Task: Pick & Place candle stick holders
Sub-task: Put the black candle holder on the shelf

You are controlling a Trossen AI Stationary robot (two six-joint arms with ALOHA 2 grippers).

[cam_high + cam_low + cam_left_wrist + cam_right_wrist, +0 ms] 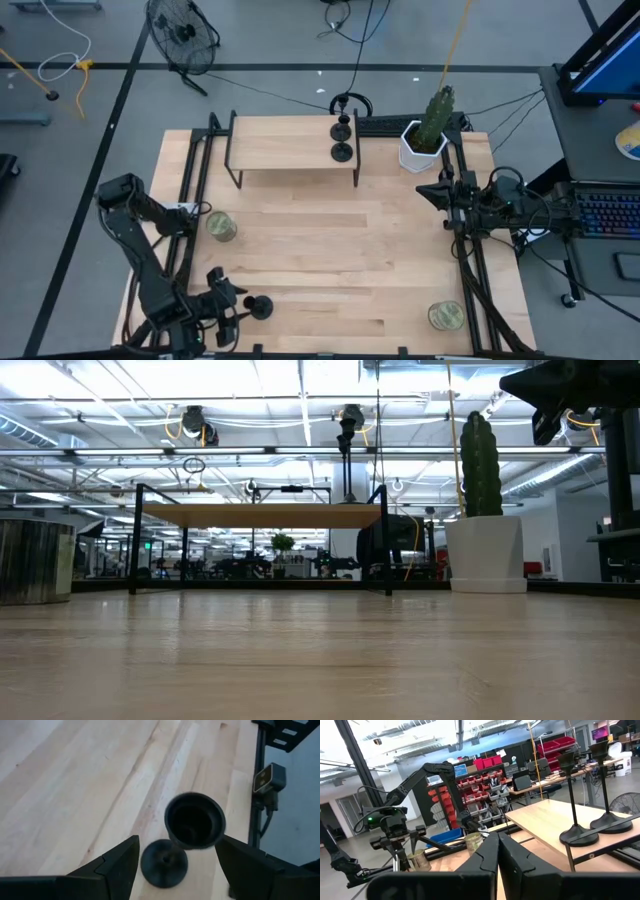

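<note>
A robotics lab or workshop: racks of red parts bins (485,767) line the back, bare ceiling pipes and strip lights (300,420) run overhead, cables (380,30) trail across a grey floor, and a keyboard (605,212) sits beside the wooden counter (330,240).

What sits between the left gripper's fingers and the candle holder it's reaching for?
Nothing. In the left wrist view the left gripper has its fingers open either side of the candle stick holder, with only bare table in the gaps. No contact shows.
</note>
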